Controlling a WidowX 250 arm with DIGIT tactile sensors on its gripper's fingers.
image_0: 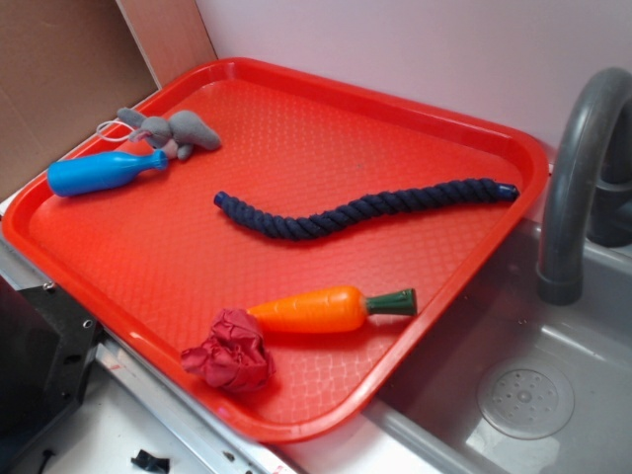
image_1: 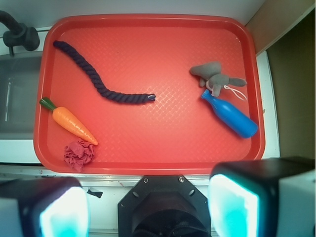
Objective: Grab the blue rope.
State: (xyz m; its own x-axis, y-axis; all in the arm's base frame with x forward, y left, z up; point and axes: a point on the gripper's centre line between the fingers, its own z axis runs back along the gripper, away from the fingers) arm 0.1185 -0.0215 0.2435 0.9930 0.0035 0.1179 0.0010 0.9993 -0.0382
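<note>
The blue rope (image_0: 365, 209) is a thick dark navy twisted rope lying in a loose wave across the middle of the red tray (image_0: 395, 103). In the wrist view it (image_1: 97, 83) runs from the tray's upper left corner to about the middle of the tray (image_1: 148, 18). My gripper (image_1: 148, 207) is open and empty, its two fingers (image_1: 232, 205) wide apart. It hangs high above the tray's near edge, well short of the rope. The gripper does not show in the exterior view.
On the tray lie an orange toy carrot (image_0: 311, 309), a crumpled red cloth (image_0: 232, 353), a light blue plastic bottle (image_0: 99, 173) and a grey plush toy (image_0: 178, 130). A grey faucet (image_0: 578, 168) and sink (image_0: 553, 395) stand beside the tray at the rope's far end.
</note>
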